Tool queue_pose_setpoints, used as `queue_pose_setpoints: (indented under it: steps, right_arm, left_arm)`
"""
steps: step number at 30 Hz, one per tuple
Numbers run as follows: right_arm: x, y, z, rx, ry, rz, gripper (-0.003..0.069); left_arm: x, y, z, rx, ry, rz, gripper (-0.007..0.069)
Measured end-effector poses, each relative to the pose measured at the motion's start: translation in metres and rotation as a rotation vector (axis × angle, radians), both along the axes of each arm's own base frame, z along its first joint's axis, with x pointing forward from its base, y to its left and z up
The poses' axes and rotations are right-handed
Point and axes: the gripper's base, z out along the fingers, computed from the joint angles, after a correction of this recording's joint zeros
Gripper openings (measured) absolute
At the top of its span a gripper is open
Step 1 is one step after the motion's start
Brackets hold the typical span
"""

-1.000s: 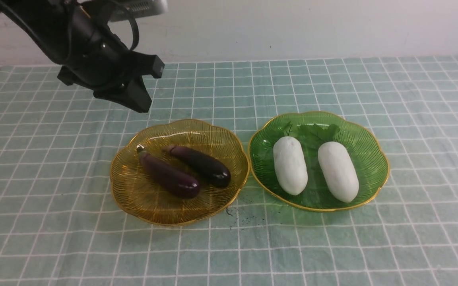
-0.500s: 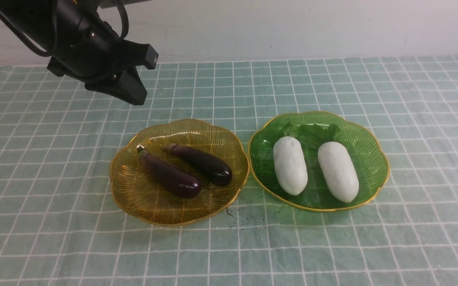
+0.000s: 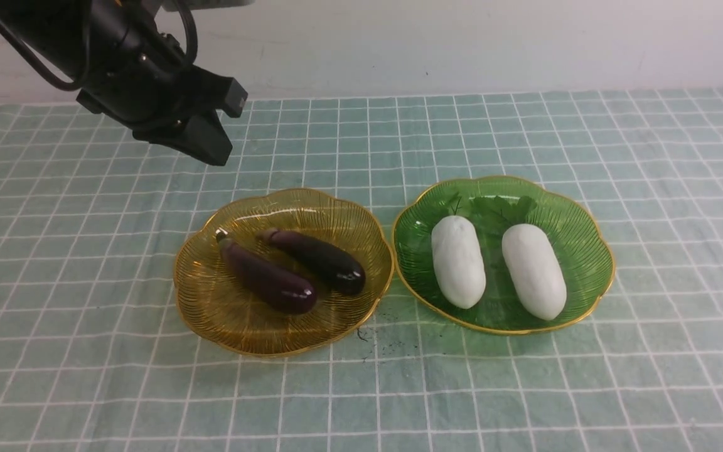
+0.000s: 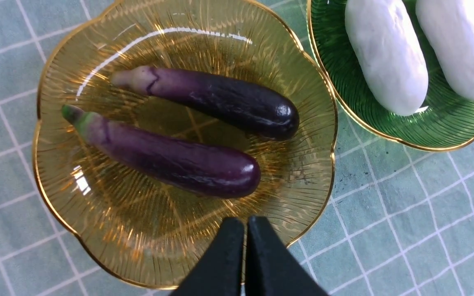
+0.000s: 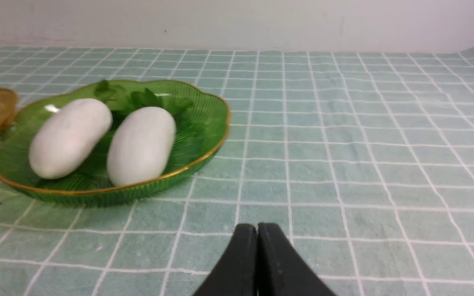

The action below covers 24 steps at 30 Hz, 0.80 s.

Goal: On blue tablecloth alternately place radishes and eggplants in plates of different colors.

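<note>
Purple eggplants (image 4: 187, 135) just beyond left gripper (image 4: 245, 230)

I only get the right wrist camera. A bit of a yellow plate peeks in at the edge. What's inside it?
Observer: Two eggplants lie side by side in the amber plate.
Operator: Where's the left hand?
Observer: The left hand hangs in the air over the blue tablecloth, by that plate's far-left side, touching nothing.
Operator: Is it open?
Observer: No, its fingers are pressed together, empty.
</note>
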Motion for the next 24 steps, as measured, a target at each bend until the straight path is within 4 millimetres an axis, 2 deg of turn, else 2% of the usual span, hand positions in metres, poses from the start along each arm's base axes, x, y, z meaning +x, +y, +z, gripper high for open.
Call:
queue_pose_setpoints:
  steps: [11, 18, 24]
  right_arm:
    - [0.000, -0.002, 0.000, 0.029, 0.012, -0.048, -0.0015]
    - [0.000, -0.002, 0.000, 0.027, 0.013, -0.048, -0.0015]
    - [0.000, -0.002, 0.000, 0.026, 0.013, -0.047, -0.0015]
  left_arm:
    - [-0.004, 0.001, 0.007, -0.003, -0.018, -0.002, -0.0008]
    - [-0.032, 0.005, 0.042, -0.020, -0.115, -0.001, -0.0008]
    - [-0.072, 0.012, 0.083, -0.039, -0.234, -0.004, -0.0008]
